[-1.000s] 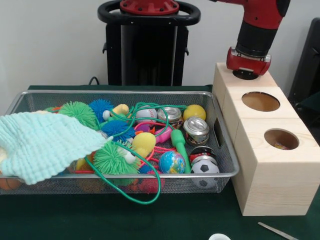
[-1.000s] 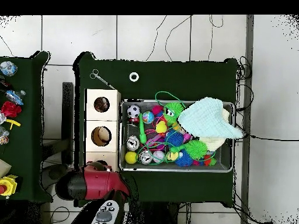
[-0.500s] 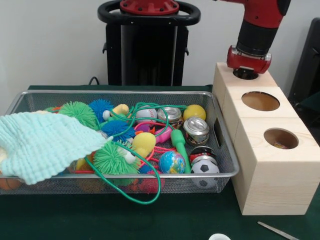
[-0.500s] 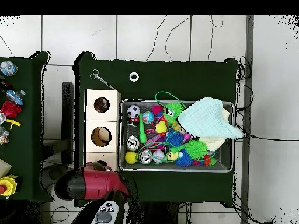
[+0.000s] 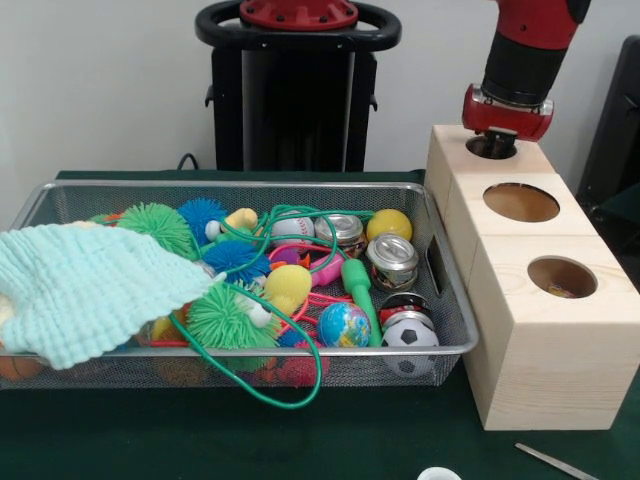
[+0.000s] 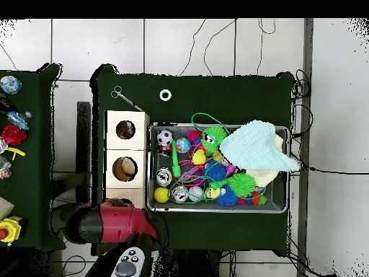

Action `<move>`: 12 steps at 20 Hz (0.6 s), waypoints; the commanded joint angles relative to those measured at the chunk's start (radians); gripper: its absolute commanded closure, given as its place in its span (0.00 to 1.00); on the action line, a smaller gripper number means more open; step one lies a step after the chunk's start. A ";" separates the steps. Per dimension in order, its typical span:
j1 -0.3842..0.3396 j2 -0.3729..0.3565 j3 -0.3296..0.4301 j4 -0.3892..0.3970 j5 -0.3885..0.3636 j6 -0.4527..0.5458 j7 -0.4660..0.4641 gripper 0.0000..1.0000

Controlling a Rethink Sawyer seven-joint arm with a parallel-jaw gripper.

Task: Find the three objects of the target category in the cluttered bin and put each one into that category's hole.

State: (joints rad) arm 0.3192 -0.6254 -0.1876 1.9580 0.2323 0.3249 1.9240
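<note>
So the target stuff is presumably somewhere in the wire bin (image 5: 445, 300) on the left, a jumble of balls, spiky puffs, little cans (image 5: 392, 260), a green cord (image 5: 300, 380) and a mint cloth (image 5: 80, 290) draped over the left end, probably hiding more. Right beside it sits the wooden box (image 5: 545, 370) with three holes in a row. The claw (image 5: 505, 125) reaches down into the far hole (image 5: 492, 147), likely for a drop; can't tell if it's wide or holding anything. The near hole has something inside.

Arm (image 5: 522, 60) is showing glossy red shells, a black ribbed band between them, and a red end collar. Pedestal (image 5: 297, 85) is showing a black column, black ring, red cap.
</note>
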 commanded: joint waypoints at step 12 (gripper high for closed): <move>-0.049 -0.208 0.045 -0.047 0.029 0.316 0.157 1.00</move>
State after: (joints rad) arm 0.2992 -0.7219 -0.1874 1.9493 0.2317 0.4542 1.9240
